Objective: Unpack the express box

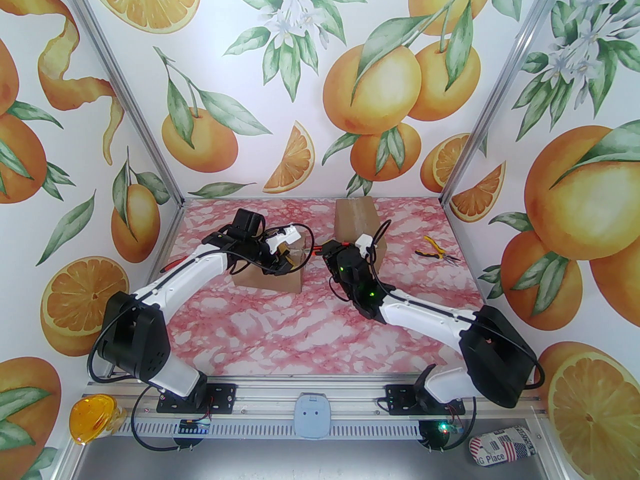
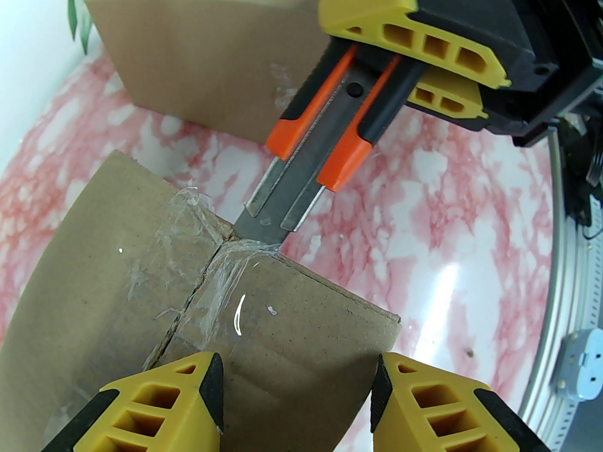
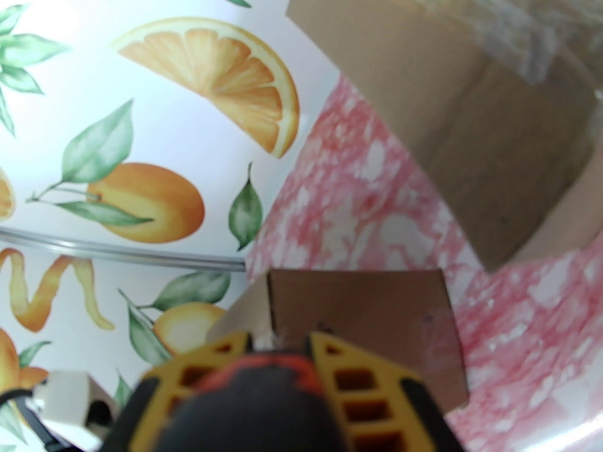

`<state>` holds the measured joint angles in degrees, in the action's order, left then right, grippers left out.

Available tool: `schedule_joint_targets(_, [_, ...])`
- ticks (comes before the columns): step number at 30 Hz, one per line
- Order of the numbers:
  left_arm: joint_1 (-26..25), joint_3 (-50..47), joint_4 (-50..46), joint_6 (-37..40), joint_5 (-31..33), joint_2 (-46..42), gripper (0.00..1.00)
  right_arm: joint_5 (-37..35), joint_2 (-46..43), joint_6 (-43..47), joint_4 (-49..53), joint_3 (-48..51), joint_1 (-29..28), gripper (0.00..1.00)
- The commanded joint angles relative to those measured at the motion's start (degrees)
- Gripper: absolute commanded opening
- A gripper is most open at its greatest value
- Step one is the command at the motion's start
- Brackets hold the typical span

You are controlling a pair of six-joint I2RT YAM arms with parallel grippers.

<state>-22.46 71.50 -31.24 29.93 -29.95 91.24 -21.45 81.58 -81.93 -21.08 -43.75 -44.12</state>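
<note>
The box (image 2: 118, 276) sits left of centre on the table (image 1: 300, 328), tape over its cracked seam; a knife (image 2: 325, 125) blade touches the seam's end; the right gripper (image 2: 377, 61) is clenched on the knife; the left gripper (image 2: 297, 365) hangs spread above the box, holding nothing; a second box (image 1: 355, 218) stands behind.

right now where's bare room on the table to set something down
Widest free patch: the near table between the arm bases and the small box. A smaller one lies between the pliers and the right arm. Crowded: the middle, where the right fingers hold the knife at the small box, beside the tall box.
</note>
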Motion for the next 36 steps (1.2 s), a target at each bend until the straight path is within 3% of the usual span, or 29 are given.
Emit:
schedule_joint_targets(1, [2.99, 2.5, 8.63, -3.67, 14.66, 3.07, 0.51, 8.72, -4.79, -0.92, 5.2, 2.81, -5.22, 0.0])
schedule_joint_targets(7, [2.47, 1.16, 6.83, 0.95, 10.13, 1.55, 0.53, 8.1, -6.36, -1.63, 4.9, 4.2, -5.0, 0.0])
schedule_joint_targets(13, [1.63, -2.19, 0.09, 13.18, 3.58, -3.2, 0.57, 10.77, -5.81, 2.41, 4.02, 2.88, -0.24, 0.0])
schedule_joint_targets(16, [1.71, -2.94, -3.01, 15.67, 1.63, -4.3, 0.59, 12.1, -7.38, 5.42, 5.53, 1.96, 3.34, 0.0])
schedule_joint_targets(20, [1.73, -2.6, -2.72, 13.15, -0.71, -4.32, 0.59, 17.83, -7.45, 10.93, 12.58, -1.82, 7.66, 0.0])
schedule_joint_targets(23, [1.63, -2.02, -0.72, 10.53, -0.56, -4.83, 0.62, 21.81, -4.53, 16.2, 18.53, -6.24, 7.85, 0.0])
schedule_joint_targets(30, [1.71, -0.34, 0.32, 6.88, 2.66, -7.16, 0.71, 35.93, 10.92, 25.79, 30.6, -21.56, 7.14, 0.0])
schedule_joint_targets(36, [2.74, -0.66, 2.21, 3.3, 5.47, -11.0, 0.76, 39.8, 19.48, 31.83, 39.6, -29.16, 8.02, 0.0])
